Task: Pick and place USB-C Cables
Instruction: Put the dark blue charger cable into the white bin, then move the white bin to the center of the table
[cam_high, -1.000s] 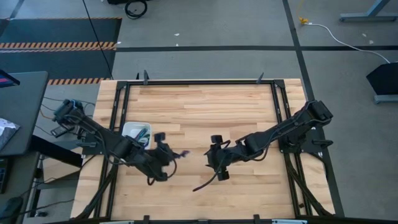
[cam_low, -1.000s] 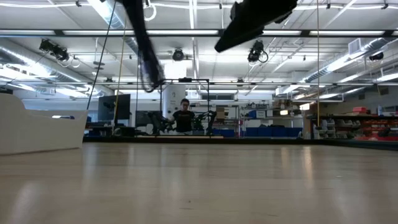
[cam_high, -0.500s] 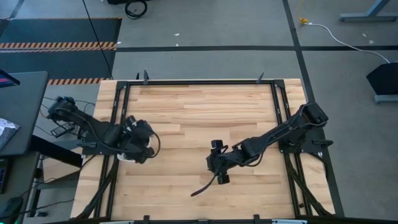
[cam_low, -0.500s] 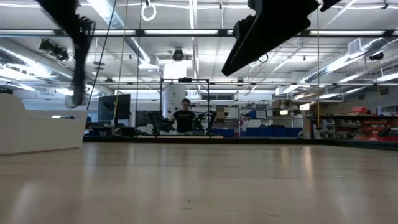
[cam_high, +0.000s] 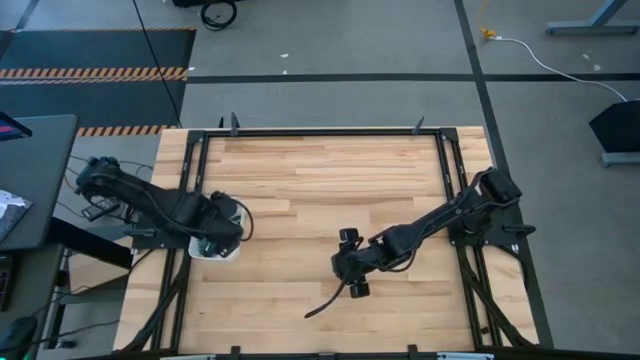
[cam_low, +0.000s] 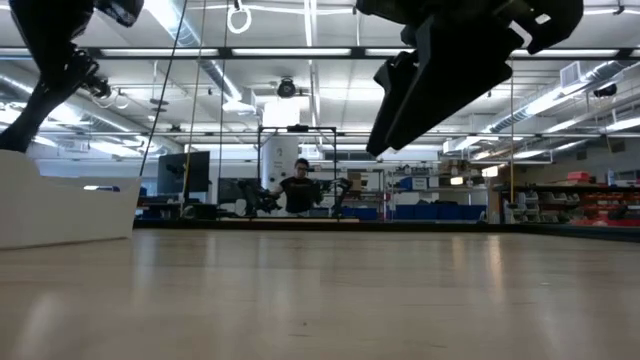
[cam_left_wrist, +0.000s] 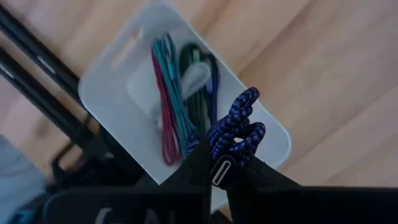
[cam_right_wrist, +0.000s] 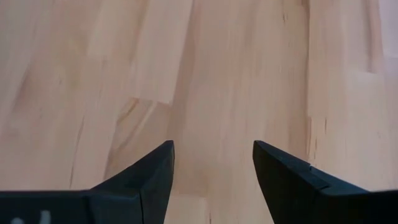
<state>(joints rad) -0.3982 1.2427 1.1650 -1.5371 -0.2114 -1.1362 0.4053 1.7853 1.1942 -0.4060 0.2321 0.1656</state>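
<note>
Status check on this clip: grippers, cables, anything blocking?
Left gripper shut on blue braided cable, above small white tray holding the other cables. Right gripper open, empty, over bare wood. No obstruction seen.

Both arms (cam_high: 430, 228) matte black, jointed; thin black wires along links.

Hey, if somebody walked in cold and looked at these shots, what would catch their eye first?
Probably the left gripper, shut on a coiled blue cable and held above the white tray at the table's left edge, where red, teal and green cables already lie. Next, the right gripper, open over bare wood near mid-table.
</note>
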